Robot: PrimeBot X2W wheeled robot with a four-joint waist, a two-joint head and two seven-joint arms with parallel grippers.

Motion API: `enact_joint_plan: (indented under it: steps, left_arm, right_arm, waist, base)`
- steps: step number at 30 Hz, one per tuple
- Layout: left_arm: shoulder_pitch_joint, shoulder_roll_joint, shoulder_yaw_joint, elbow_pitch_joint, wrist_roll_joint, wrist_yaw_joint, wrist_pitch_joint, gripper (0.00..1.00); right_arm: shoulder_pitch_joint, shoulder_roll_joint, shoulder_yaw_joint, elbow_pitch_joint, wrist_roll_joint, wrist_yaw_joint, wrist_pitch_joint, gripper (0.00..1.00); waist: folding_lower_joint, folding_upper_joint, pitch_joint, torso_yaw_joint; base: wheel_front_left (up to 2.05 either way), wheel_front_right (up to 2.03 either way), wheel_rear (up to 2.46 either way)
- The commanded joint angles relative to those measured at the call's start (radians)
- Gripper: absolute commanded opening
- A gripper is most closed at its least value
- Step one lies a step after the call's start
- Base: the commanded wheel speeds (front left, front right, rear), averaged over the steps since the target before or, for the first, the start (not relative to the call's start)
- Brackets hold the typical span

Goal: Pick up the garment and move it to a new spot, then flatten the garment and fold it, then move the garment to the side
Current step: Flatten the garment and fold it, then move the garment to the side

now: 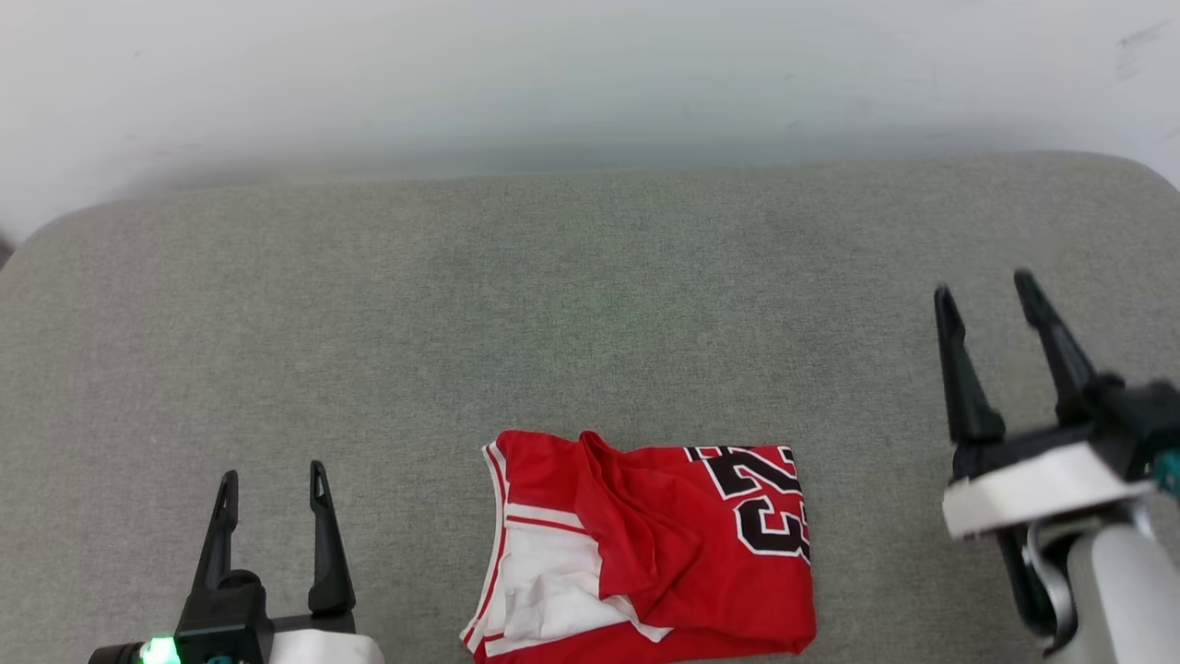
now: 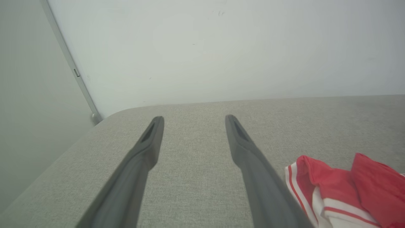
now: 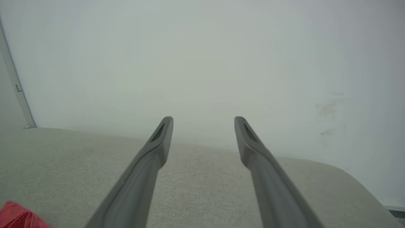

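Near the front edge of the grey cloth-covered table (image 1: 590,304), the red jersey-style garment (image 1: 664,544) lies folded into a rough square, between the two grippers and touching neither. The left gripper (image 1: 273,474) sits off to its left at about the same depth, with bare cloth between them. The right gripper (image 1: 983,286) is off to the right and farther back, well apart from it. Both pairs of long dark fingers are spread wide with nothing between them. The garment is red on top. A white panel edged with red-and-white stripes shows along its left side, a loose red flap is rumpled across the middle, and black numerals "23" outlined in white lie sideways at its far right corner. The head view takes in the whole fold and the numerals. The left wrist view, looking along the left gripper (image 2: 194,117), gives a closer look at the garment (image 2: 341,186) at lower right, where the striped edge curls up off the table beside the right-hand finger (image 2: 253,164). The right wrist view, past the right gripper (image 3: 203,118), catches a blurred red corner of the garment (image 3: 15,217) at lower left. It also shows faint smudges (image 3: 329,107) on the pale wall (image 3: 202,47) behind the table.
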Motion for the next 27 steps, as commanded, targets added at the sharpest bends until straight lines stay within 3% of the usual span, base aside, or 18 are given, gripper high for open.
enact_joint_plan:
  steps: [1,7,15,22,27]
  left_arm:
    - [0.011,0.000,-0.001,-0.003,-0.002,-0.005,-0.002,1.00]
    - [0.025,-0.002,-0.008,-0.006,-0.003,-0.013,-0.002,1.00]
    - [0.029,-0.004,-0.013,-0.009,-0.006,-0.023,-0.002,1.00]
    - [0.016,-0.005,-0.009,-0.004,-0.009,-0.027,-0.002,1.00]
    - [0.004,-0.006,-0.008,0.003,-0.011,-0.036,-0.002,1.00]
  right_arm:
    - [0.045,0.022,-0.017,-0.023,-0.009,0.000,-0.001,1.00]
    - [0.208,0.092,-0.067,-0.094,-0.033,0.000,-0.002,1.00]
    - [0.309,0.126,-0.078,-0.126,-0.033,0.000,-0.002,1.00]
    - [0.224,0.129,-0.105,-0.172,-0.032,0.000,-0.002,1.00]
    - [0.080,0.061,-0.107,-0.221,-0.025,0.000,-0.002,1.00]
  waist:
    - [0.0000,0.0000,-0.003,0.001]
    - [0.0000,0.0000,-0.012,0.008]
    - [0.0000,0.0000,-0.015,0.016]
    - [0.0000,0.0000,-0.009,0.017]
    - [0.0000,0.0000,-0.003,0.023]
  base:
    - [0.00,0.00,0.00]
    - [0.00,0.00,0.00]
    - [0.00,0.00,0.00]
    - [0.00,0.00,0.00]
    - [0.00,0.00,0.00]
